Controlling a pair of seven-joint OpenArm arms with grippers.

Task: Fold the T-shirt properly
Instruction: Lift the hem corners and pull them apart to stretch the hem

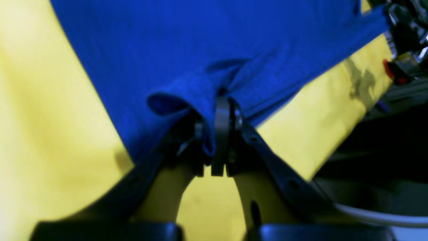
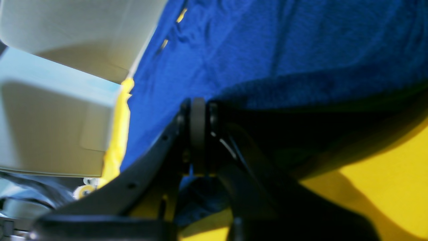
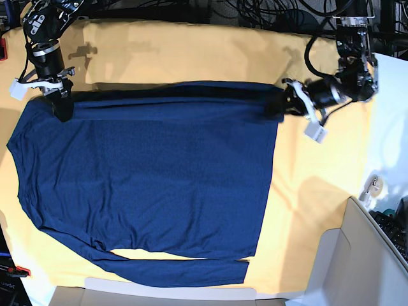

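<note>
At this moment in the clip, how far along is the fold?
Early. Done: the T-shirt lies spread on the yellow table cloth, its near sleeve doubled along its edge. In hand: the left gripper and the right gripper are shut on the far edge's two corners, that edge raised and taut. Left: bringing that edge over the body, then the later folds.

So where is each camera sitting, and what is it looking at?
Left wrist: rides the left arm, looking along its left gripper, shut on the T-shirt.
Right wrist: rides the right arm, looking along its right gripper, pinching the shirt's edge.
Base: looks down from above at the table cloth, both arms showing.
All three share the shirt.
</note>
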